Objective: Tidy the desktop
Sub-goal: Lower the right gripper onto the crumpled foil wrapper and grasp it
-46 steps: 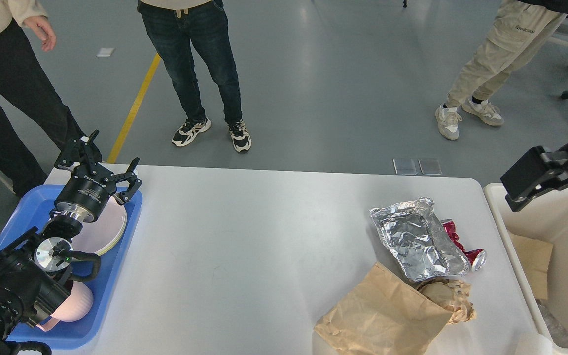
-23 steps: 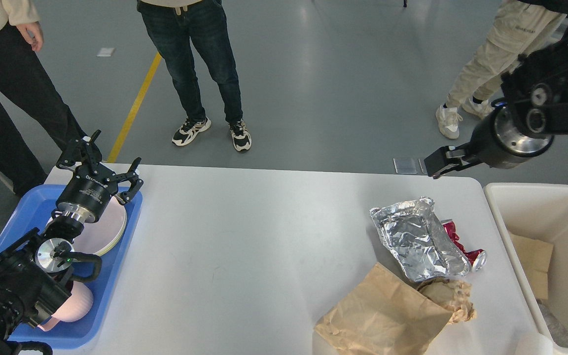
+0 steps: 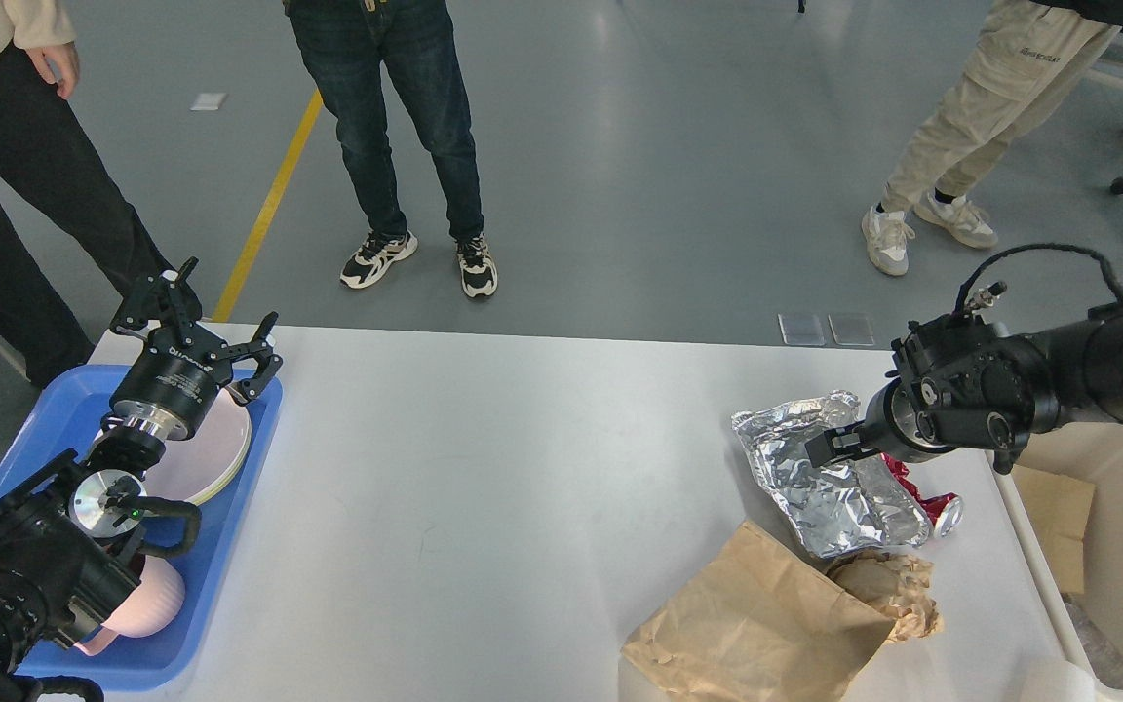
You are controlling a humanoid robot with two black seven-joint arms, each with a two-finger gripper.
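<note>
Over on the white desktop (image 3: 522,458), the right gripper (image 3: 830,447) hovers above a crumpled foil sheet (image 3: 825,478); whether its fingers are parted, I cannot tell. Nearer the robot than it lies a brown paper bag (image 3: 756,624). The left gripper (image 3: 206,327) stands spread wide, empty, above the blue tray (image 3: 230,507).

— What is the desktop (image 3: 522,468) looking like?
— It is showing smooth, matte white. The crumpled foil (image 3: 830,478) is gleaming like creased metal.
— And the bag (image 3: 756,624)?
— It is looking like dull brown paper, wrinkled. The blue tray (image 3: 230,507) is appearing as smooth plastic.
</note>
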